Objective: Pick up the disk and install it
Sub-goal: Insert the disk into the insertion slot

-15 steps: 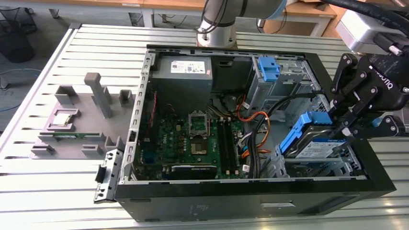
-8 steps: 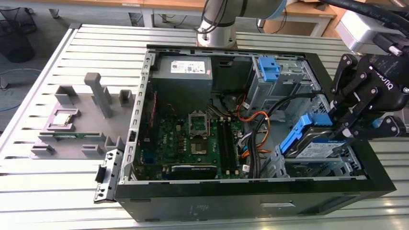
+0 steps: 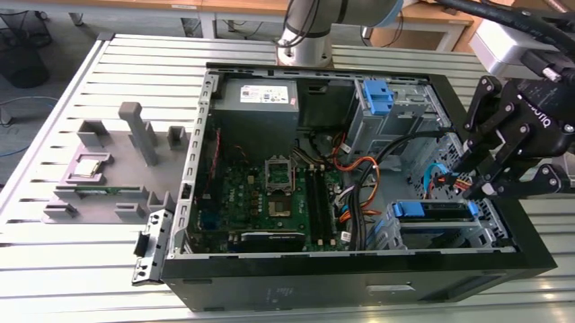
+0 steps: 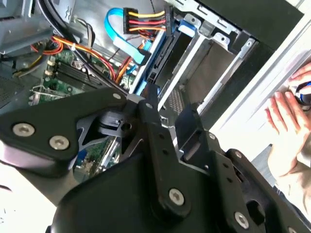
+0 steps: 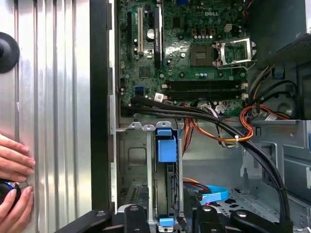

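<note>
The disk (image 3: 437, 211) stands on edge in the lower drive cage (image 3: 485, 232) at the exterior view's right, inside the open computer case. Its blue rail bracket (image 3: 411, 208) faces the motherboard. In the first wrist view the disk (image 5: 167, 187) runs down the cage slot, and its blue tab (image 5: 165, 144) points at the board. My black gripper (image 3: 475, 182) hovers just above that cage, open. Its two fingers sit either side of the disk's line without touching it in both wrist views (image 5: 167, 213) (image 4: 170, 109). The disk's blue-edged side (image 4: 154, 58) lies beyond the fingertips.
The motherboard (image 3: 269, 195) and a grey power supply (image 3: 256, 94) fill the case's middle and back. Orange, black and blue cables (image 4: 126, 46) cross beside the cage. An upper bay carries a blue latch (image 3: 378, 97). A grey fixture (image 3: 108, 168) stands on the slatted table. A person's hand (image 5: 14, 167) rests outside the case.
</note>
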Robot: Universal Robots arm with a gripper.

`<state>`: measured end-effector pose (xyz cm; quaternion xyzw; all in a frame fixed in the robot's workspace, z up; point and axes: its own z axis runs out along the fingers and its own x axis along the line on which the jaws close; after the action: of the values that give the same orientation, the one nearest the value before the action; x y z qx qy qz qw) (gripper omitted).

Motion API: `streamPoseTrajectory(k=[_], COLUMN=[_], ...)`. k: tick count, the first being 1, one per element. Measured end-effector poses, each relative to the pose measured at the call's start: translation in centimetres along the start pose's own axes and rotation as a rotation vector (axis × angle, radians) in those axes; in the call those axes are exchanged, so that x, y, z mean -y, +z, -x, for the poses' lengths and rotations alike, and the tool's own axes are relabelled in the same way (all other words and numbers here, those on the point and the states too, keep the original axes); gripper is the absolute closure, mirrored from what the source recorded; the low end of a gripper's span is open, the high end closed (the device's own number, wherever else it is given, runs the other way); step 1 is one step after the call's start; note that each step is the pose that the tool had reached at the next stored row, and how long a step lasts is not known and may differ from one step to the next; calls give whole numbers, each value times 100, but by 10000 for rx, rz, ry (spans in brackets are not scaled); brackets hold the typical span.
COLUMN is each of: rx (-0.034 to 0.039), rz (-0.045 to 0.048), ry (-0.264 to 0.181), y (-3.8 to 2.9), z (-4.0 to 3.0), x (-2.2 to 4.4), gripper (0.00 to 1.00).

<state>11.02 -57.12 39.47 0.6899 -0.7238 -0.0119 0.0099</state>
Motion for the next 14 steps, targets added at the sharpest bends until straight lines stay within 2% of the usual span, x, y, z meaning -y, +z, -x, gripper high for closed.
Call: streamPoseTrajectory(k=[3, 5, 9, 12, 14], rx=[4, 4, 3, 3, 2], rz=[-96, -128, -156, -157, -157], ry=[-46, -94, -169, -195, -195], y=[35, 62, 130, 181, 183], z=[-1, -1, -4, -4, -4], x=[-10, -25, -67, -71, -72], gripper=[58, 58, 58, 58, 58])
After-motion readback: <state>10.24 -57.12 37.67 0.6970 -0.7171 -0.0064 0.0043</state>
